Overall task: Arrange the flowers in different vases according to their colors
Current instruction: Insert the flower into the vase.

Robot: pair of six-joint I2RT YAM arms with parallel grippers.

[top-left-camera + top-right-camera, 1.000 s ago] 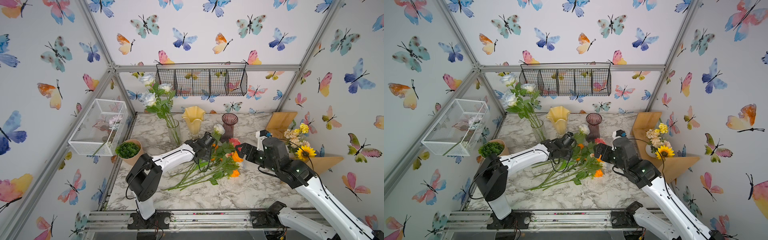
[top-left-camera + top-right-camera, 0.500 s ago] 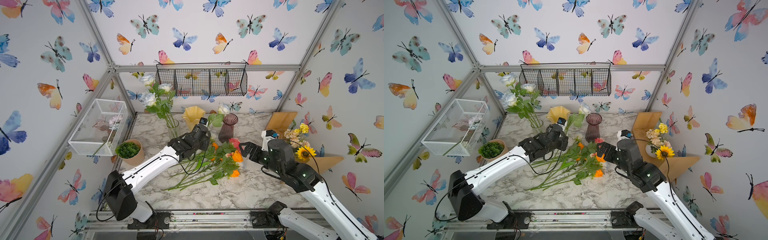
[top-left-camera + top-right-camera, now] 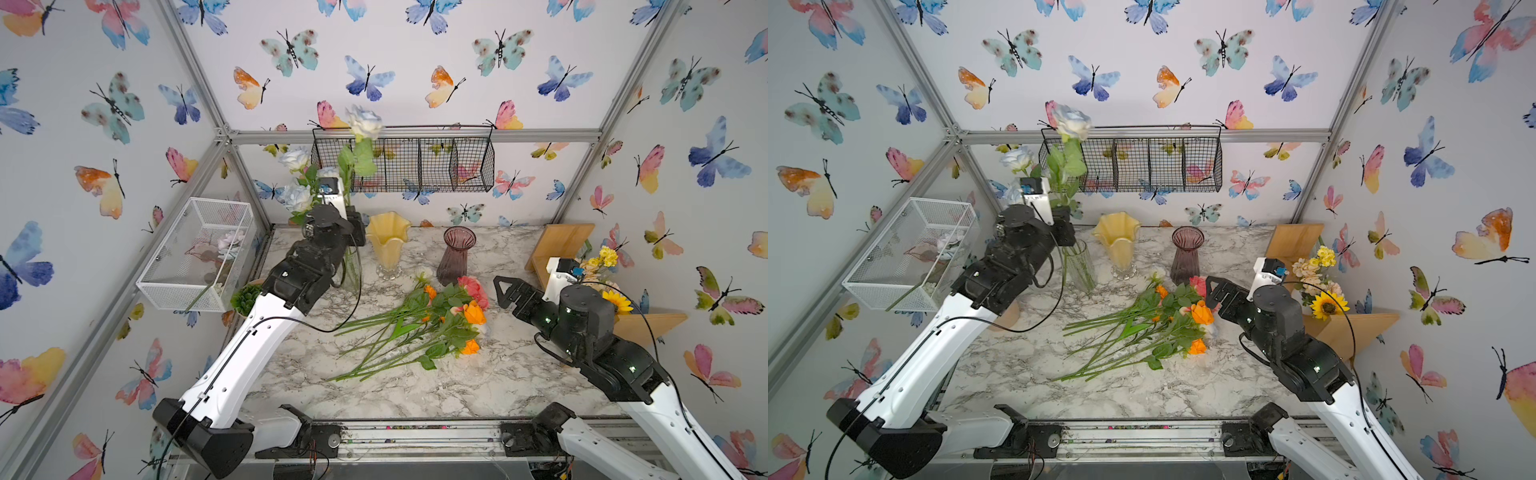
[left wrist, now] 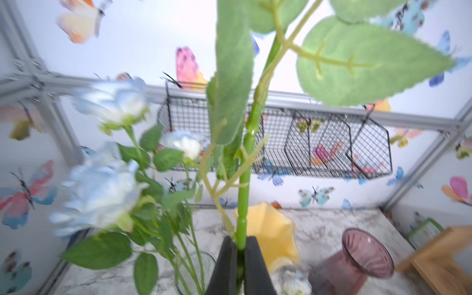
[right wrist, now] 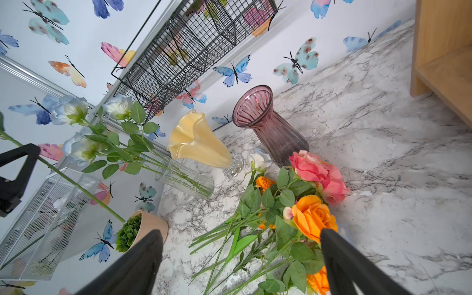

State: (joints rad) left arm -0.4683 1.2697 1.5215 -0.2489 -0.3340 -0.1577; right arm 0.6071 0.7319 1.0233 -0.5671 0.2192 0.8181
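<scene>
With the left gripper clamped on the pale-blue rose, upright over the clear glass vase at the back left corner of the tabletop, lower its stem vertically inside; the right gripper, jaws spread, hovers beside the flower pile.

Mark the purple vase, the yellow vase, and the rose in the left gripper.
purple vase (image 3: 453, 262), in a top view, on the ribbed body.
yellow vase (image 3: 388, 249), in a top view, on the body below the wavy rim.
rose (image 3: 365, 120), in a top view, on the pale bloom.
</scene>
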